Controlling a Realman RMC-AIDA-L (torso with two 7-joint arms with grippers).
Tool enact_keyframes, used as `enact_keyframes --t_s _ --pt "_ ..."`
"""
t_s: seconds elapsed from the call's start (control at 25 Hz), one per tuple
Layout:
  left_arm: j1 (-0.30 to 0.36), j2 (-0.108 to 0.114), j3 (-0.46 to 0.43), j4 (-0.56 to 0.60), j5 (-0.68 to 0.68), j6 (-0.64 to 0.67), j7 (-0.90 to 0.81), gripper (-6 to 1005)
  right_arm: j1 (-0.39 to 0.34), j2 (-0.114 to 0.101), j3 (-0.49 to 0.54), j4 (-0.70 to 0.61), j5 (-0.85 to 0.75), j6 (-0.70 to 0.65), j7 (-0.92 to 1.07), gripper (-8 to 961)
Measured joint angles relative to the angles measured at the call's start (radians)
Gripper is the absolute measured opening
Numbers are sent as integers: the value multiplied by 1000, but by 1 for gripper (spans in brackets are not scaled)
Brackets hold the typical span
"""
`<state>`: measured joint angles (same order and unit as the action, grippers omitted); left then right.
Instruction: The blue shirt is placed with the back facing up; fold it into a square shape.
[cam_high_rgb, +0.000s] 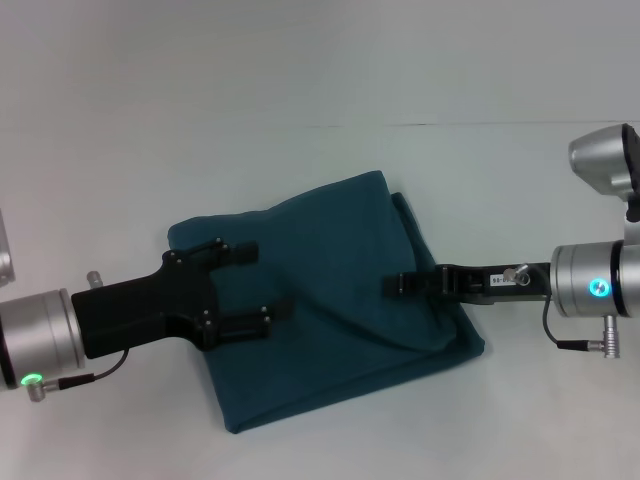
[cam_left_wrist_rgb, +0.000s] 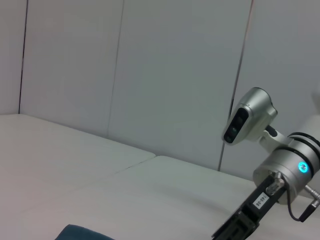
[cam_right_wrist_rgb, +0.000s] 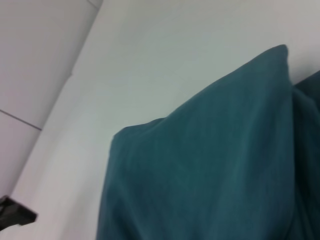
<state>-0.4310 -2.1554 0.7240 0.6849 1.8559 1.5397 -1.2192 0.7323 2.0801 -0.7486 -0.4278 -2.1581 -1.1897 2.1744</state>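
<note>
on the white table i see the dark teal-blue fabric shirt folded roughly square, skewed; left gripper spread above it, right gripper unclear.

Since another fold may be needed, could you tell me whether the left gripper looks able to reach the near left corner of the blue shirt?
Probably yes: the left gripper, open, already sits over the blue shirt, and nothing lies between it and that corner.

Left gripper hides part of the blue shirt; right gripper shows edge-on, its finger gap unreadable; small lettered label visible on the right gripper.
</note>
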Motion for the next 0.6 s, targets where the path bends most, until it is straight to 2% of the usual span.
enact_keyframes --t_s 0.32,0.6 --pt "-7 -4 0 -1 -2 -14 -2 878 -25 -20 10 -7 27 -77 0 638" --pt "-11 -6 0 -2 -2 -18 -3 878 -33 -24 5 -3 26 -93 0 637"
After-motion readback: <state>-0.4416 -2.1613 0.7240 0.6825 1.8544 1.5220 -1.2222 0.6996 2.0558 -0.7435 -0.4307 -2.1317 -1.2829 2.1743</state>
